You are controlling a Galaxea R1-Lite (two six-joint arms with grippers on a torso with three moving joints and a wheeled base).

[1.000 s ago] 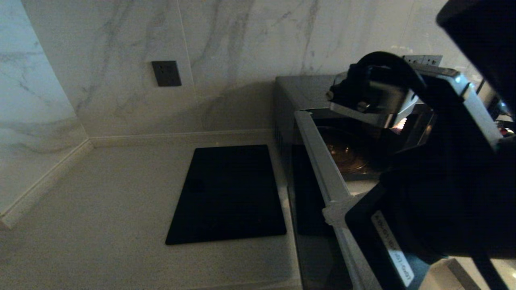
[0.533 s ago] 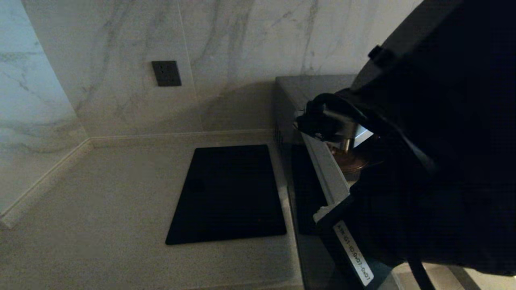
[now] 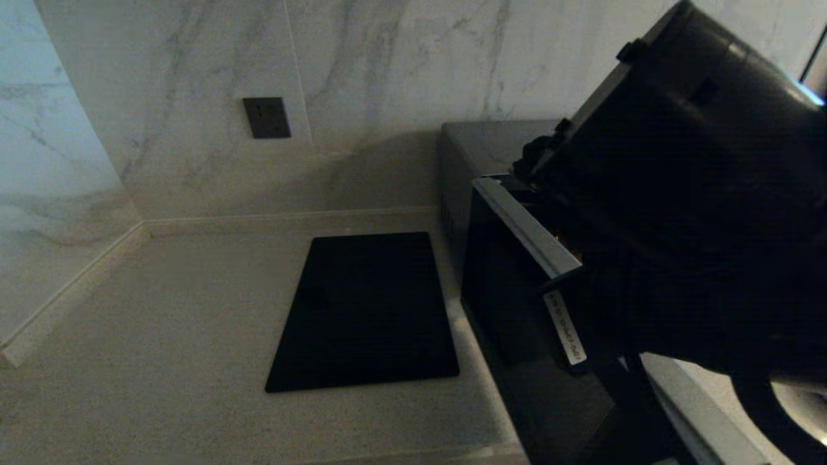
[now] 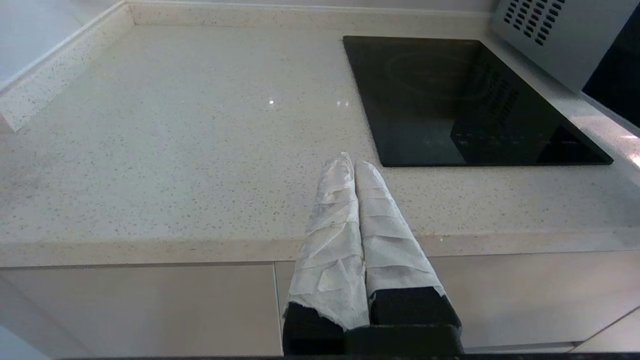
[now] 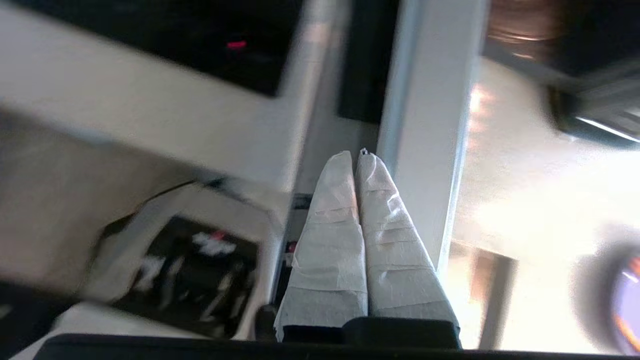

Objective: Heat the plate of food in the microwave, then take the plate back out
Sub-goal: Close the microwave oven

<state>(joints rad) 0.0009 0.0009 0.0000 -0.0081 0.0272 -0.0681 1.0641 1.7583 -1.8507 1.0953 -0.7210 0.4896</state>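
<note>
Behind the right arm (image 3: 678, 213) — microwave (image 3: 517, 278) mostly hidden, right end effector (image 5: 356, 152) pressed together, empty — surroundings blurred

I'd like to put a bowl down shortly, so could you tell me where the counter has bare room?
The countertop is bare from the corner walls across to the flat black panel, and along its front edge by the parked left gripper. It is crowded by the microwave, where the open door and the shut right gripper fill the space.
</note>
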